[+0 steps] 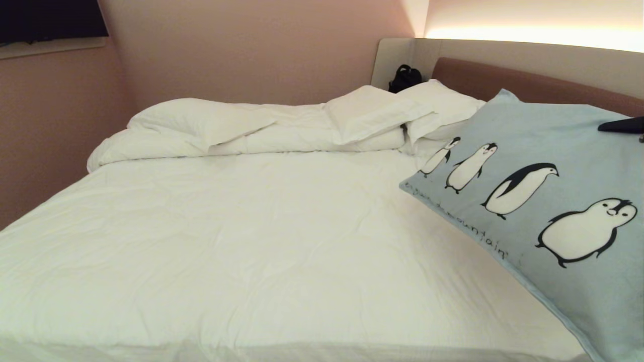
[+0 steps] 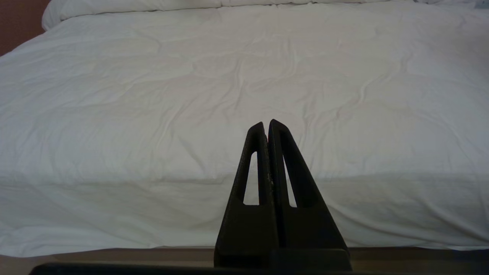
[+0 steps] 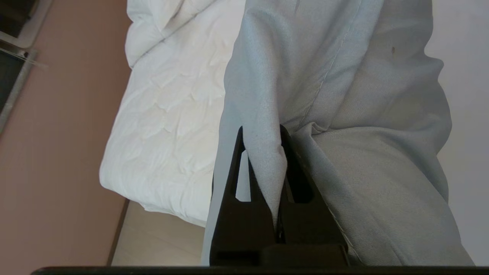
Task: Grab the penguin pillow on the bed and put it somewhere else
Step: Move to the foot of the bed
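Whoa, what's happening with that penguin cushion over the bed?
The robot's right gripper has its fingers pinched shut on a fold of the penguin pillow and holds it up at the right side of the bed. The left gripper is shut and idle, pointing at the white sheet from the near edge. Plain white pillows and a bunched duvet lie by the headboard.

Head view: penguin pillow point(image 1: 548, 201) runs off my right and lower frame edges. Its script is small but ends in "mountain". Only the right end effector point(image 1: 621, 125) tip shows.
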You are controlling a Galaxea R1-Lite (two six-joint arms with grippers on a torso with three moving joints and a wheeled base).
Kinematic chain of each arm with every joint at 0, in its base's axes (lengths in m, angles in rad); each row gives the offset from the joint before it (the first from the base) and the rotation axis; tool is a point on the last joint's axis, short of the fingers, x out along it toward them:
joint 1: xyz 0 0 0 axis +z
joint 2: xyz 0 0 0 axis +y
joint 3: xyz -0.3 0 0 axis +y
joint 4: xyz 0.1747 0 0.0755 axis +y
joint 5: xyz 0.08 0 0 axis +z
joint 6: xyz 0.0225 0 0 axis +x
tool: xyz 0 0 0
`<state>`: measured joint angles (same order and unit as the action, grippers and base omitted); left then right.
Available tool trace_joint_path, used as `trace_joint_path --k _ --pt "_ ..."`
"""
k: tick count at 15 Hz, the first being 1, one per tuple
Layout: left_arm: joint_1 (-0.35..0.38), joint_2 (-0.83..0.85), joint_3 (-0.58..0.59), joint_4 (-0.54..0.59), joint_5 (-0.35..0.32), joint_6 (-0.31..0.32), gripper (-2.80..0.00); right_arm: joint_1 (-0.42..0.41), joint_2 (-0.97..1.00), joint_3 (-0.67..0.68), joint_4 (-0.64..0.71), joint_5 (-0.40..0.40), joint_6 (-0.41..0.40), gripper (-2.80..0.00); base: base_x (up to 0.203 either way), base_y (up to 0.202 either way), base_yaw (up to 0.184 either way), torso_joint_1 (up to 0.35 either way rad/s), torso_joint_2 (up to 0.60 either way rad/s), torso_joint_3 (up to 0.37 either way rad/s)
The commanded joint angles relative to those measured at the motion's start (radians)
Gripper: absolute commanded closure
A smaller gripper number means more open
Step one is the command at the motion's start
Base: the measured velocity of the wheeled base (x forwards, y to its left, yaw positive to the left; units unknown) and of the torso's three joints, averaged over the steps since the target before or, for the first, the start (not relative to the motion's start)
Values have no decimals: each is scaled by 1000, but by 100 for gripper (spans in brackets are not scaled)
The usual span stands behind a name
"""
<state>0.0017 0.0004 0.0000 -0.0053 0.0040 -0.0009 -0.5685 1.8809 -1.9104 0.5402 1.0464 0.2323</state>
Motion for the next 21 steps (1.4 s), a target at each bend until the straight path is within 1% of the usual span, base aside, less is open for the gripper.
trace_joint_path --k 1,3,6,9,21 --pt "0 0 0 -1 1 -1 0 1 -35 1 1 4 34 0 0 0 0 0 0 0" --pt "0 0 0 1 1 1 0 1 -46 -1 1 -7 43 0 0 0 0 0 0 0" --pt "0 0 0 -1 1 1 0 7 -62 -1 1 -54 73 0 0 0 0 0 0 0" --pt "0 0 0 -1 1 4 0 7 -72 6 1 -57 94 0 0 0 0 0 0 0" --pt "0 0 0 -1 1 5 0 24 -75 21 0 -57 96 0 0 0 0 0 0 0"
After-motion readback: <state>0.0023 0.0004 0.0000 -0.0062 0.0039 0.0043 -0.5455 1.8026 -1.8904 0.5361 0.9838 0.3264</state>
